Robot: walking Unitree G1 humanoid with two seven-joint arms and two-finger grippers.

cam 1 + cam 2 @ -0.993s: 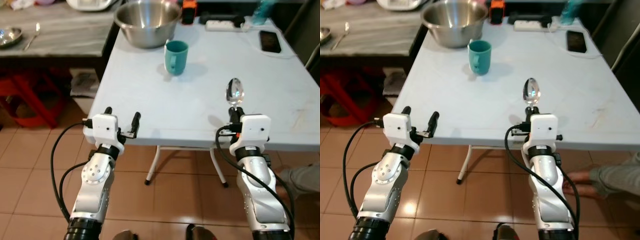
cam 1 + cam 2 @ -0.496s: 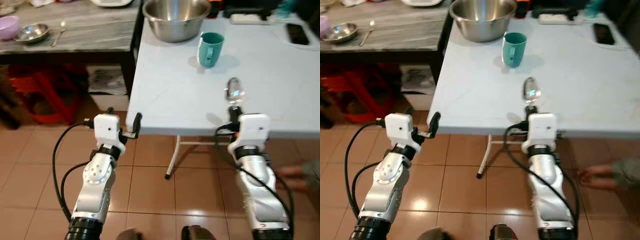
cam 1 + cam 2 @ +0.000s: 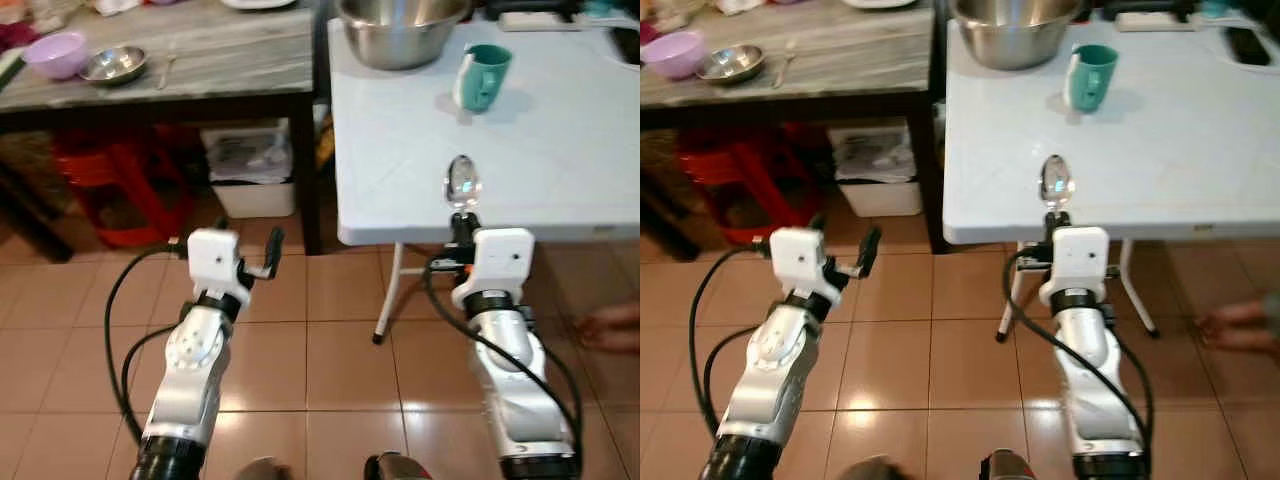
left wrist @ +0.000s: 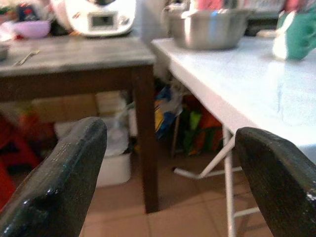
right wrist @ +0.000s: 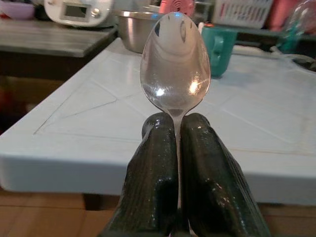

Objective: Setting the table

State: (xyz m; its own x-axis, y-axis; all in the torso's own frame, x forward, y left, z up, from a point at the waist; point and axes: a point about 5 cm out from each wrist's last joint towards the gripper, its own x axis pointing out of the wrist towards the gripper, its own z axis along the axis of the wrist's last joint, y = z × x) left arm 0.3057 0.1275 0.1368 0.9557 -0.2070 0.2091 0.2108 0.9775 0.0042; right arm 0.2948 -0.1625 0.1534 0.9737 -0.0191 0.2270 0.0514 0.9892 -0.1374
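My right claw [image 5: 177,148] is clamped tight on a polished steel spoon [image 3: 462,184], its two ribbed black fingers [image 5: 153,177] pressed together around the thin neck so the handle is hidden between them. The oval bowl stands upright just above the fingertips, mirror-bright. It hangs at the near edge of the white desk [image 3: 560,150], a smooth plastic folding top with faint moulded panel lines, the bowl over the edge and the wrist below it.

Beyond the spoon on that desk stands a teal mug [image 3: 480,77], glazed and cylindrical, handle toward me. Past it sits a big brushed-metal mixing bowl [image 3: 1015,30], cut off at the top of the head views. A dark phone [image 3: 1246,45] lies far off to the claw's right, partly cropped.

My left claw [image 3: 245,245] is spread wide with nothing in it, its matte, grainy fingers [image 4: 64,182] hovering over the reddish tiled floor [image 3: 330,350], short of both desks. Ahead of it and to its left is a dark wooden desk [image 3: 180,60] with a streaked grey top carrying a lilac bowl [image 3: 55,52], a small steel dish [image 3: 113,64] and something thin beside it that I can't make out. Underneath, red stools [image 3: 105,185] and a white bin [image 3: 250,170] sit in shadow, blurred.
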